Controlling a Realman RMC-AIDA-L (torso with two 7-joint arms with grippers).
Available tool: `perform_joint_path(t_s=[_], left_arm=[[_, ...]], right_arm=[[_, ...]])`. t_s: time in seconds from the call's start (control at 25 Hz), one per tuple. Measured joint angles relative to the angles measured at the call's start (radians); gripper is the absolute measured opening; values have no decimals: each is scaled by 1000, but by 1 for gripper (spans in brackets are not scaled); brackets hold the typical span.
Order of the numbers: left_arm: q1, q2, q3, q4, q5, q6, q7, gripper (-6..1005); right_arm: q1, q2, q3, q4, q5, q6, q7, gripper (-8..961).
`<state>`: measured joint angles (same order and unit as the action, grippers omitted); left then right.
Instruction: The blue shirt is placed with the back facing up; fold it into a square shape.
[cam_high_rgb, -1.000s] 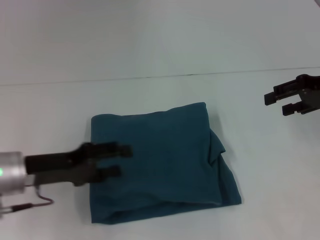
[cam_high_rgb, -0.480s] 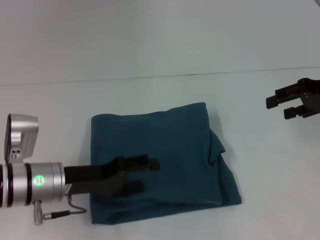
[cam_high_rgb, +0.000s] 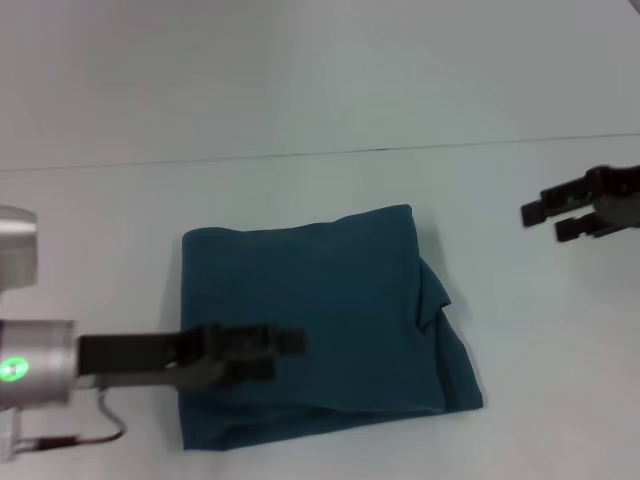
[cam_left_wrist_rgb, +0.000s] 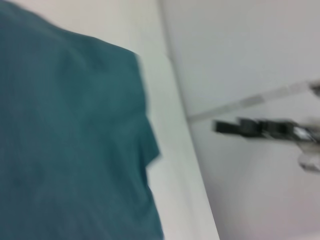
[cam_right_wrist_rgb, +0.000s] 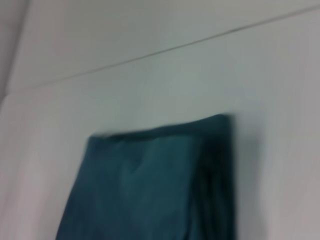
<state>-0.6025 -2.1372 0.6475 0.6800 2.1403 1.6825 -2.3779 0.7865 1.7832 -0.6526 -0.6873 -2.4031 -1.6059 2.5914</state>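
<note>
On the table (cam_high_rgb: 120, 220): blue shirt (cam_high_rgb: 320, 320) folded roughly square | left gripper (cam_high_rgb: 285, 355) over its near-left part, fingers wide open, empty | right gripper (cam_high_rgb: 540, 220) far right, parted, empty

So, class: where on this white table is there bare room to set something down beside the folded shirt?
Bare white table lies beyond the folded dark teal-blue cotton shirt, and between it and the right pincer. It is crowded at the shirt's near-left corner, where the left pincer reaches over the cloth.
</note>
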Motion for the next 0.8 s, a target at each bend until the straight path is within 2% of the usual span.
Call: perform_joint_path(t_s=[0.08, 0.2, 0.32, 0.52, 0.68, 0.8], left_arm=[[22, 15, -1, 39, 1, 84, 74, 921], [73, 29, -4, 94, 1, 181, 235, 921], [131, 22, -7, 153, 2, 236, 387, 920], [165, 16, -27, 165, -1, 248, 487, 920], [167, 10, -37, 159, -2, 232, 549, 919], [161, 3, -36, 157, 1, 187, 542, 919]], right_arm=[[-3, 19, 0, 0, 17, -23, -86, 744], [-9, 59, -1, 0, 36, -65, -218, 744], [-9, 94, -5, -1, 39, -106, -313, 744], [-16, 145, -2, 0, 49, -201, -500, 744], [-42, 209, -4, -2, 76, -224, -669, 744], [-54, 262, -12, -7, 68, -181, -731, 744]])
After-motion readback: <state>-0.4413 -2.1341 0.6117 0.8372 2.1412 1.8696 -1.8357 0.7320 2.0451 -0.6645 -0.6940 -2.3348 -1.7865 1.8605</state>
